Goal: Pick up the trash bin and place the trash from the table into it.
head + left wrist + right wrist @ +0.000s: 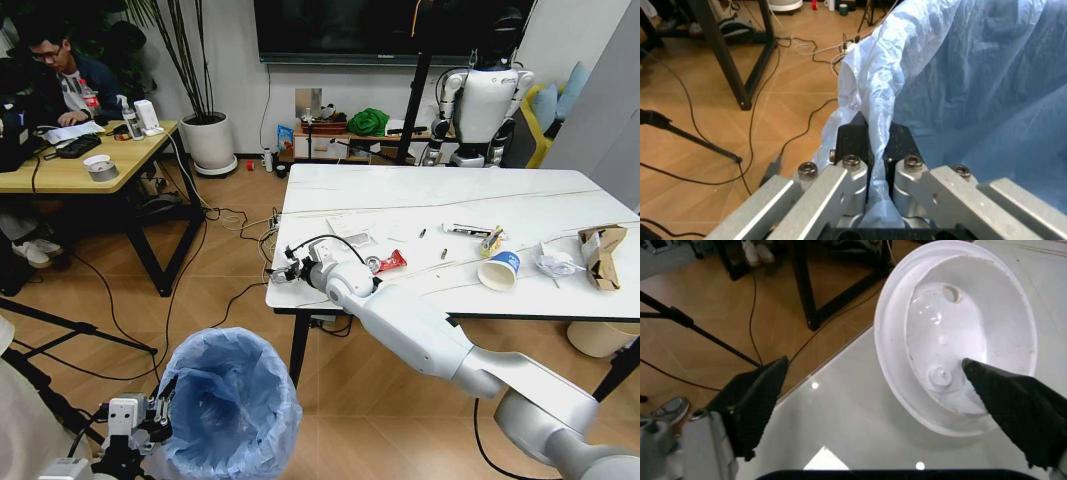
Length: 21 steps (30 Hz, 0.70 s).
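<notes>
Trash bin [232,405] at 7 o'clock in the head view, nearest the robot, off the near-left corner of the bench; its crinkled light blue bag liner bulges over the rim. Left gripper [140,420] at the bin's 9 o'clock side. Left wrist view: jaws pressed together, pinching the rim with a fold of blue bag [875,112] caught between the fingers [853,142].

Right arm reaches from 4 o'clock up across the near edge of the bench [440,205], a white marble-look top with thin dark veins on black legs. Right gripper [288,268] sits at the near-left corner of the bench. Right wrist view: jaws spread wide, dark fingertips [757,400] either side of a white plastic lid [957,335] lying hollow side up on the glossy top; one fingertip reaches inside the lid's rim, the other stands off it over the floor, past the bench's edge. Whether the fingertip touches the lid, cannot tell.

Just beyond the gripper, toward 3 o'clock: red snack wrapper [390,262], and clear wrappers [350,240] beside it. Farther along toward 3 o'clock: white paper cup [499,270] with blue band, lying on its side, mouth toward the near edge. Next to it, crumpled white paper [555,263]. At the far right end, brown paper bag [602,250], crumpled.

Floor is wood, cables trailing across it at 10 o'clock.
</notes>
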Motion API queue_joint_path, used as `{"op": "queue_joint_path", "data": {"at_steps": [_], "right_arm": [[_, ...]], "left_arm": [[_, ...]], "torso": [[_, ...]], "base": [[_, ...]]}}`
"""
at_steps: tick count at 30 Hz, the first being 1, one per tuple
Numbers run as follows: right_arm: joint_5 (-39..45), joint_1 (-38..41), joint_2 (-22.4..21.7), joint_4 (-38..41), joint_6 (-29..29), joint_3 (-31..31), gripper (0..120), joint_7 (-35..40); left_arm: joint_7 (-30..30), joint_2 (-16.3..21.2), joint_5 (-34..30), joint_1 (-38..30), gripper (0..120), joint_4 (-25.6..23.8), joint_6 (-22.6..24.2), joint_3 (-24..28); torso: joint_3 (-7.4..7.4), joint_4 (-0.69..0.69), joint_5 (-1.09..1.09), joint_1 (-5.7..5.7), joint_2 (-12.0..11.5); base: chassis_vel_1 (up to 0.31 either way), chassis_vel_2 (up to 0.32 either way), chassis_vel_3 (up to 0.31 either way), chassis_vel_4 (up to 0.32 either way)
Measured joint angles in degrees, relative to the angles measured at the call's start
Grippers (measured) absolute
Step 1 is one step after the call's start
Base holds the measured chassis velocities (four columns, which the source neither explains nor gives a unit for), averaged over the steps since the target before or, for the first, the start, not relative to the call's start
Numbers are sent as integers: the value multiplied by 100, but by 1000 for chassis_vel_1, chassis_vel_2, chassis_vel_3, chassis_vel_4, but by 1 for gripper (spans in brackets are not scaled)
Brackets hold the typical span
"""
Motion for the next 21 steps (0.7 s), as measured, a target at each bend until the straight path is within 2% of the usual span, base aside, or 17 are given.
{"op": "queue_joint_path", "data": {"at_steps": [2, 3, 8, 10, 12, 21], "right_arm": [[-2, -10, -14, 3, 24, 5, 84, -17], [-2, -10, -14, 3, 24, 5, 84, -17], [0, -23, -40, 26, 33, 18, 62, -23], [1, -28, -44, 33, 34, 21, 59, -24], [0, -30, -48, 36, 35, 26, 49, -24], [1, -24, -86, 104, 36, 55, 19, -27]], "left_arm": [[0, 0, -1, -2, 0, 1, 0, 1], [0, 0, -1, -2, 0, 1, 0, 1], [-1, 0, -2, -10, 0, 5, 0, 8], [-1, 0, -2, -12, 0, 8, 0, 10], [-3, -2, -1, -18, 0, 17, 0, 15], [-9, -2, 1, -50, 0, 34, 11, 33]], "torso": [[0, 0, 0, 0, 0], [0, 0, 0, 0, 0], [0, 0, 0, 0, 0], [0, 0, 0, 0, 0], [0, 0, 0, 0, 0], [0, 2, 0, 0, 0]], "base": [[0, 0, 0, 0], [0, 0, 0, 0], [0, 0, 0, 0], [0, 0, 0, 0], [0, 0, 0, 0], [0, 0, 0, 0]]}}
